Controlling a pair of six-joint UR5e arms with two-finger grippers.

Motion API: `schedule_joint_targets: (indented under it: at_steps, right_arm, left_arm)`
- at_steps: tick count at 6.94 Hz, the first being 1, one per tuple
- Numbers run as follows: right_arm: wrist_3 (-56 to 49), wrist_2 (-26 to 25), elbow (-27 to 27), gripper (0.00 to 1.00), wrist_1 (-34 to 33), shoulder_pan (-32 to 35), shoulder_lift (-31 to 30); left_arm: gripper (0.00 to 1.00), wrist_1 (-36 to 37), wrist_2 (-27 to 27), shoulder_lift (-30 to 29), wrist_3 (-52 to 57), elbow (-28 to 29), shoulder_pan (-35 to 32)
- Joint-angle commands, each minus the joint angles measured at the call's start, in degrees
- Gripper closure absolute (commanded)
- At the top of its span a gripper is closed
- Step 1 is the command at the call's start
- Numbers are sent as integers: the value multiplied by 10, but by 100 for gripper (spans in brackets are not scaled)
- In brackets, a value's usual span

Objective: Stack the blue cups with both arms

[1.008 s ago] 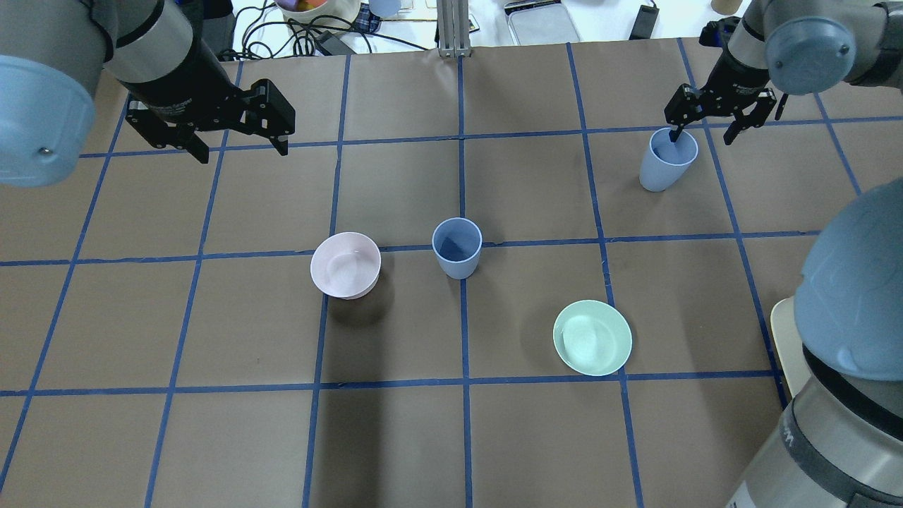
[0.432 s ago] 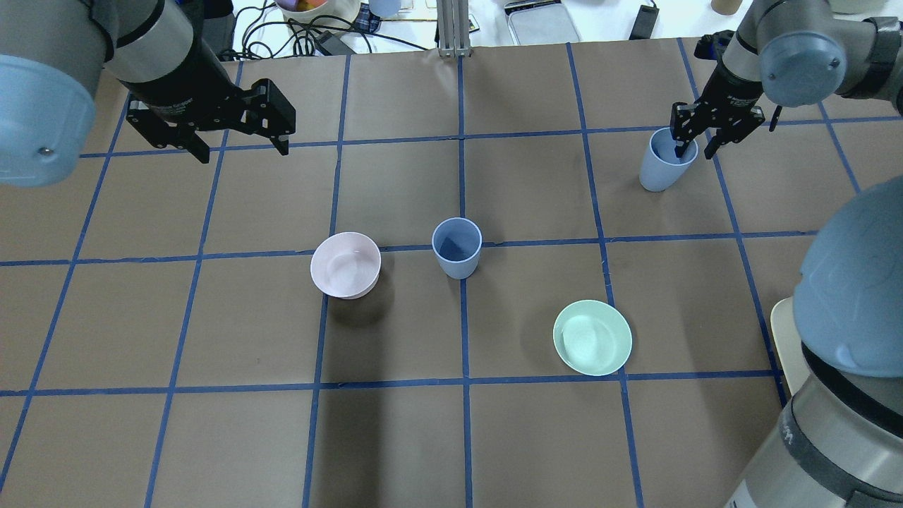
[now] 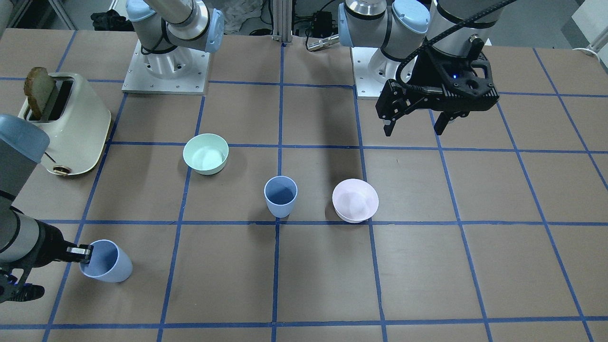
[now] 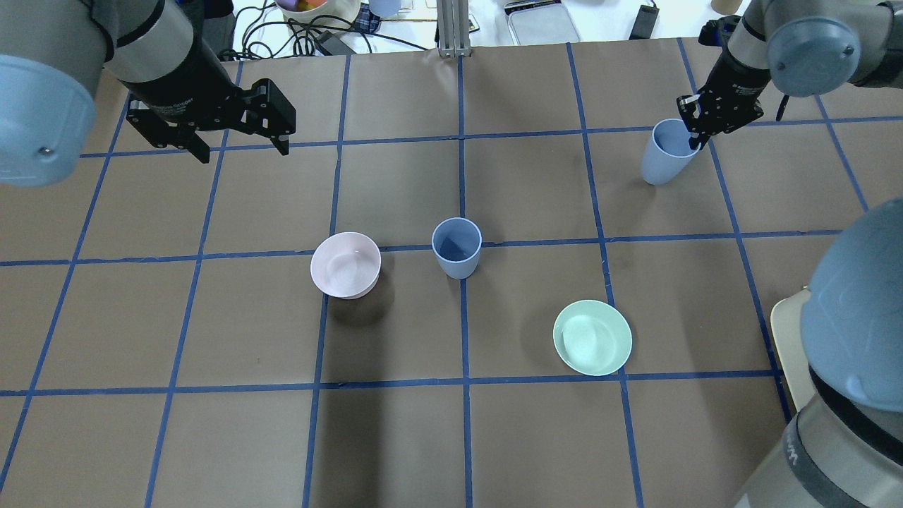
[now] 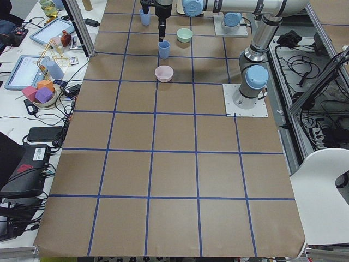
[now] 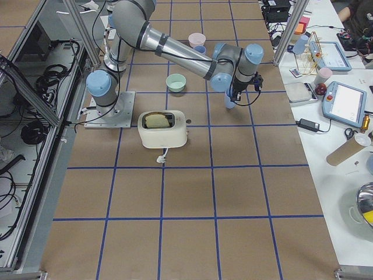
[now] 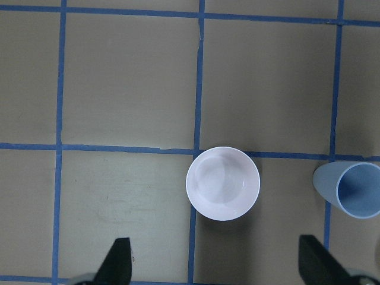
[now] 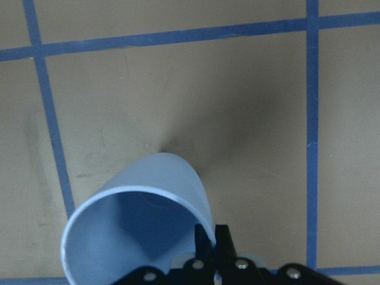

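One blue cup (image 4: 457,248) stands upright at the table's middle, also seen in the front view (image 3: 280,196) and at the left wrist view's right edge (image 7: 350,190). The second blue cup (image 4: 665,156) is at the far right, upright; it also shows in the front view (image 3: 107,262) and the right wrist view (image 8: 136,225). My right gripper (image 4: 695,132) is shut on its rim, one finger inside and one outside (image 8: 214,237). My left gripper (image 4: 243,153) is open and empty, hovering high at the far left (image 3: 413,131), above the pale pink bowl's side.
A pale pink bowl (image 4: 346,264) sits just left of the middle cup. A mint-green bowl (image 4: 592,337) sits nearer the robot, right of centre. A cream toaster (image 3: 66,123) with bread stands by the right arm's base. Clutter lies beyond the far table edge.
My right gripper has closed from open onto the far cup's rim. That cup has shifted slightly but stayed upright. The left arm and the other objects have not moved.
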Motion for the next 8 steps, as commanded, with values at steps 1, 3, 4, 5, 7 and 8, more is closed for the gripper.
schedule_joint_targets:
  at_steps: [1, 3, 4, 5, 7, 8]
  right_arm:
    - [45, 26, 3, 100, 50, 49, -55]
    - [166, 30, 2, 100, 88, 147, -96]
    - [246, 29, 2, 100, 88, 197, -101]
    - [307, 28, 3, 100, 88, 242, -103]
    - [392, 26, 6, 100, 81, 310, -101]
    - [416, 30, 9, 100, 80, 318, -99]
  left_arm:
    - [0, -1, 0, 3, 1, 1, 0]
    - [0, -1, 0, 2, 1, 0, -1]
    - [0, -1, 1, 0, 1, 0, 0]
    - [0, -1, 1, 2, 1, 0, 0]
    - [0, -1, 0, 0, 1, 1, 0]
    - [0, -1, 0, 0, 1, 0, 0]
